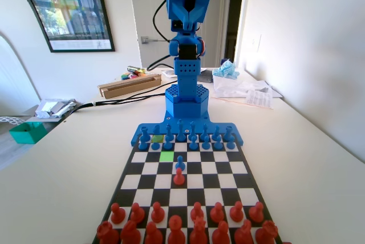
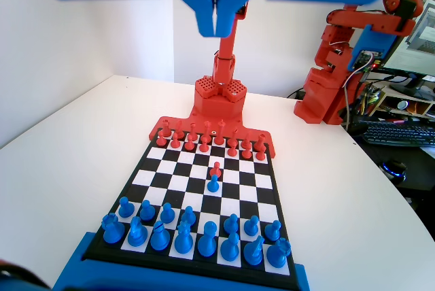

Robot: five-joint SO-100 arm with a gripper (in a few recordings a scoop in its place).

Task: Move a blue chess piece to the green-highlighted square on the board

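Note:
The board (image 1: pixel 245 167) (image 2: pixel 270 189) lies in front of the blue arm. The green-highlighted square (image 1: pixel 166 155) sits bare, one row in front of the blue pawn row (image 1: pixel 169 140) (image 2: pixel 168 213). A duller olive square (image 1: pixel 158 139) lies within the blue back row. One blue pawn (image 1: pixel 180 165) (image 2: pixel 213 183) stands advanced at mid-board, right against a red pawn (image 1: pixel 179 177) (image 2: pixel 216 169). My gripper (image 1: pixel 193 4) (image 2: pixel 216 5) is raised high above the blue end of the board. Its jaws are pressed together with nothing between them.
Red pieces (image 1: pixel 177 224) (image 2: pixel 207 138) fill the board's other end. Behind the arm's base in the fixed view lie a cardboard box (image 1: pixel 130 84), papers (image 1: pixel 245 91) and a teal bin (image 1: pixel 27 131). A keyboard (image 2: pixel 401 134) sits at the right of the wrist view.

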